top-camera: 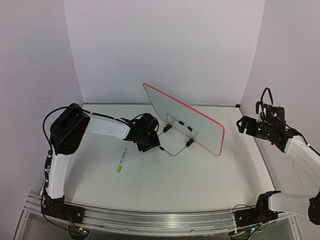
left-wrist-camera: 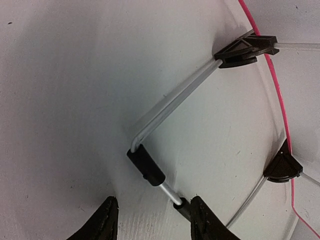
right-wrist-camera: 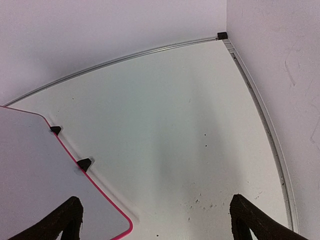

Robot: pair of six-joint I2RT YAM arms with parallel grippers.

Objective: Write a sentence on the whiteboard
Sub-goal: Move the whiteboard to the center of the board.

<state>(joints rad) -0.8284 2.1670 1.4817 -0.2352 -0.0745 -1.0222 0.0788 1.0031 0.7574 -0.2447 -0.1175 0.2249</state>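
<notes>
The whiteboard stands tilted on its wire stand mid-table, its back and black clips facing the top camera. Its pink rim shows in the left wrist view. A blank corner shows in the right wrist view. The sentence is not in view. A green marker lies on the table left of the stand. My left gripper is open and low at the stand's front foot, with its right fingertip against the bar's black sleeve. My right gripper is open, empty and raised right of the board.
White walls close in the back and both sides. A metal strip runs along the table's far edge to a black corner piece. An aluminium rail runs along the near edge by the arm bases.
</notes>
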